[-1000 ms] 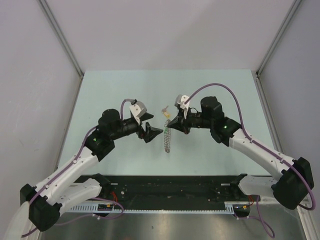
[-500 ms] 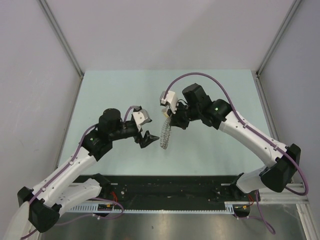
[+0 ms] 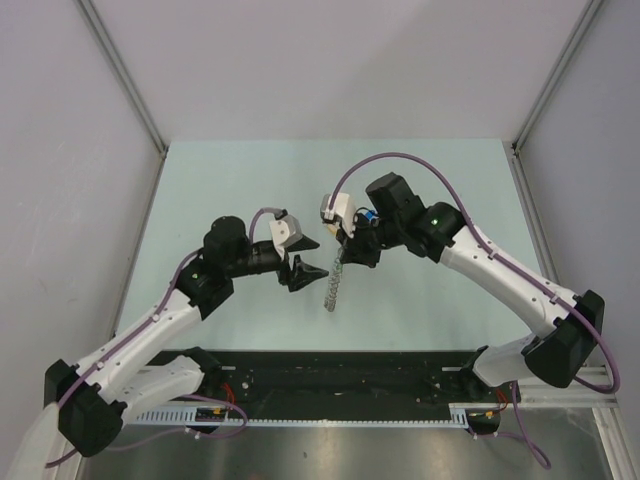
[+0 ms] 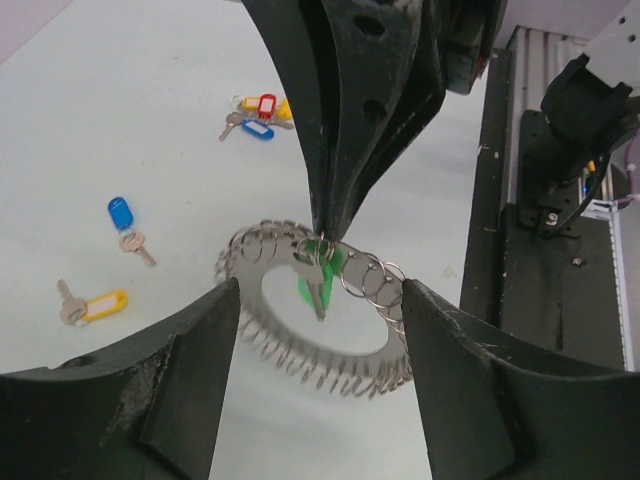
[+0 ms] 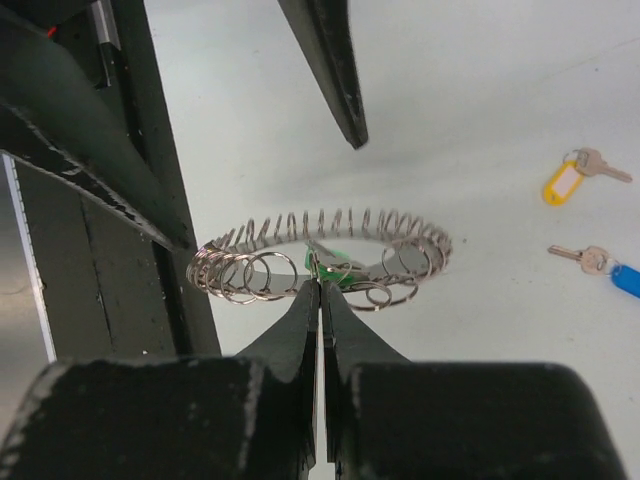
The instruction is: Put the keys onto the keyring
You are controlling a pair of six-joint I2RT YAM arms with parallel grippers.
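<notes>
Evidently the job is at an early stage. The right tool (image 5: 320,290) is closed, its two fingers pinched together on the near rim of the keyring (image 5: 380,225), a wire hoop fringed all round with small silver loops. In the overhead view the keyring hangs edge-on below that tool, off the bench (image 3: 230,180), between the two arms.

Right beside the pinch point a key with a green tag (image 5: 335,262) dangles inside the hoop. It looks threaded onto the ring, though the pictures are too fine-grained for me to say whether it is fully on or only hooked there.

The left tool (image 4: 320,285) is open. In its own wrist view the fingers stand wide apart on either side of the keyring. They grip nothing, and I cannot tell for certain whether either finger touches the loops.

The other keys are not yet on the ring. Lying on the bench well apart from the hoop are a blue-tagged key (image 4: 122,215), a yellow-tagged key (image 4: 98,305) near it, and farther off a small bunch of tagged keys (image 4: 258,108) showing red, blue and yellow tags.

So I judge one key done, or nearly so, with at least two single keys and the bunch left to fetch and thread. The open left tool seems placed to steady the ring or the green key, but which of those it is for the pictures do not settle.
</notes>
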